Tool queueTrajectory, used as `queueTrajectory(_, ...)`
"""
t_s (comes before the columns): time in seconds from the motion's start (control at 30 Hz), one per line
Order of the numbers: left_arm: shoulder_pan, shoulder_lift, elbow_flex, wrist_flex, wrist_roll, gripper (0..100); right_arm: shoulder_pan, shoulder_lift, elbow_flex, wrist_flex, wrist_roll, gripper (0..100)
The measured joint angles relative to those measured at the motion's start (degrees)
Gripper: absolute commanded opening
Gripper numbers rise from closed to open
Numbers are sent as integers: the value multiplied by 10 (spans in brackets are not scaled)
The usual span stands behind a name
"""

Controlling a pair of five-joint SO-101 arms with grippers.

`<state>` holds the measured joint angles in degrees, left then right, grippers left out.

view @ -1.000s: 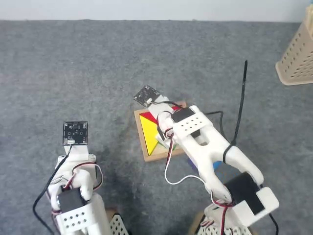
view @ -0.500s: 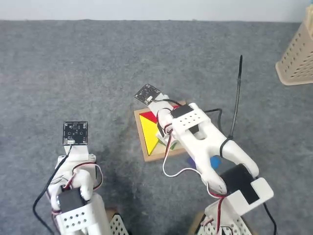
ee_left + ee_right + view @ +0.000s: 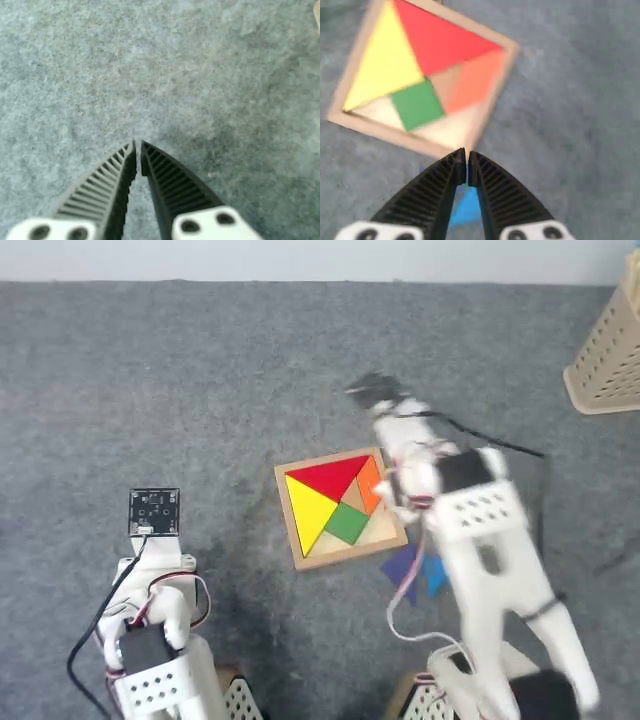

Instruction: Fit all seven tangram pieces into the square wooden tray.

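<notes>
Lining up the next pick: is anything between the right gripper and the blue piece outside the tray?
Nothing visible does. The blue piece lies on the carpet beside the tray, just beneath the shut right gripper.

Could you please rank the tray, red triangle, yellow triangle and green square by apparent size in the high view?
Largest: the tray.
Next: the red triangle and the yellow triangle look about alike, so I leave them unranked.
Smallest: the green square.
</notes>
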<state>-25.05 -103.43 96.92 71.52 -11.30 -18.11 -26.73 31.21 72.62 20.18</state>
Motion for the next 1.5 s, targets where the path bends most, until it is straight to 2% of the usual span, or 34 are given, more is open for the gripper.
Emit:
queueTrajectory(0.13,0,0,0,0,0,13,44,-11,91,5,1,24)
queueTrajectory(0.27,0,0,0,0,0,13,78,3,177,-9,1,154)
queueTrajectory(0.33,0,0,0,0,0,13,91,16,202,-21,1,184)
queueTrajectory(0.53,0,0,0,0,0,13,104,25,226,-57,-3,188)
queueTrajectory(0.77,0,0,0,0,0,13,102,25,245,-97,-42,188)
queueTrajectory(0.93,0,0,0,0,0,13,64,28,264,-114,-46,187)
queueTrajectory(1.23,0,0,0,0,0,13,58,123,251,-140,-46,180)
queueTrajectory(1.4,0,0,0,0,0,13,63,134,243,-139,-47,80)
queueTrajectory(1.5,0,0,0,0,0,13,65,134,243,-142,-47,61)
